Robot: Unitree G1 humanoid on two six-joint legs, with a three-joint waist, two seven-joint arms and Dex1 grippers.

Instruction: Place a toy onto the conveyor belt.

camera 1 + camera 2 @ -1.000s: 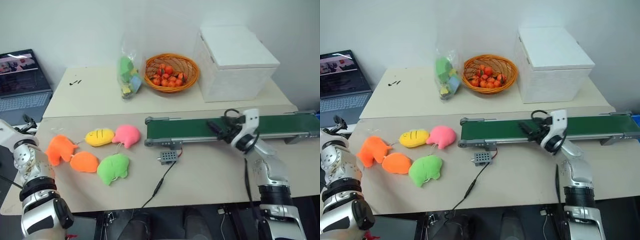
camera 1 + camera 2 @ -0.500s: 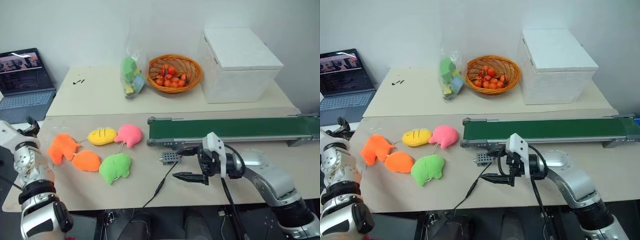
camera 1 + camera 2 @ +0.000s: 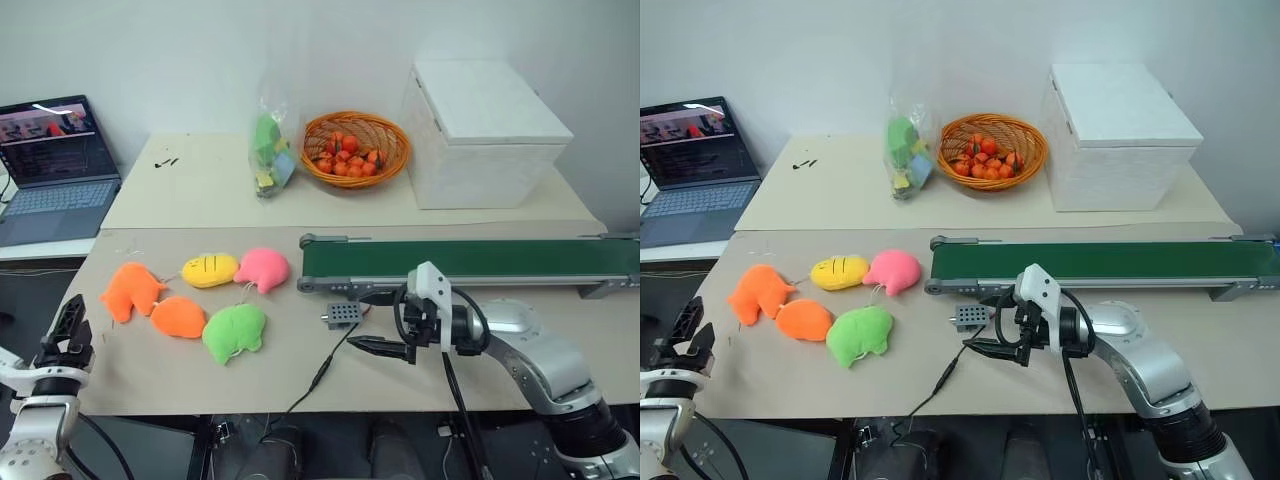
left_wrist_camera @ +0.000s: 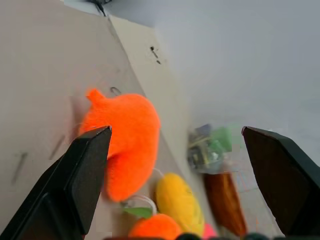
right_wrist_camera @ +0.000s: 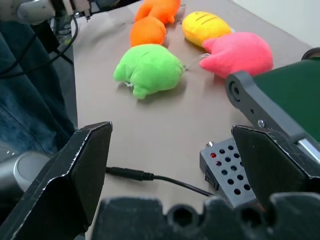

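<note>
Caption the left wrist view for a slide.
Open left gripper faces the lobed orange toy lying on the table.

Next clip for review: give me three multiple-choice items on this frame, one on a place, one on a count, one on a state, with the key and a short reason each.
1. Where does the bright orange lobed plush toy lie?
A. on the belt
B. at the left end of the plush cluster on the beige table
C. in the basket

2. How many plush toys lie loose on the table?
A. three
B. five
C. seven

3. What is on the long dark green conveyor belt in its silver-grey frame?
A. nothing
B. the pink plush
C. the grey box

Key: 1 B, it lies leftmost, beside the smooth oval orange plush. 2 B, two orange, the yellow plush, the pink plush and the green plush. 3 A, its green surface is bare; the small grey perforated box sits on the table before it.
</note>
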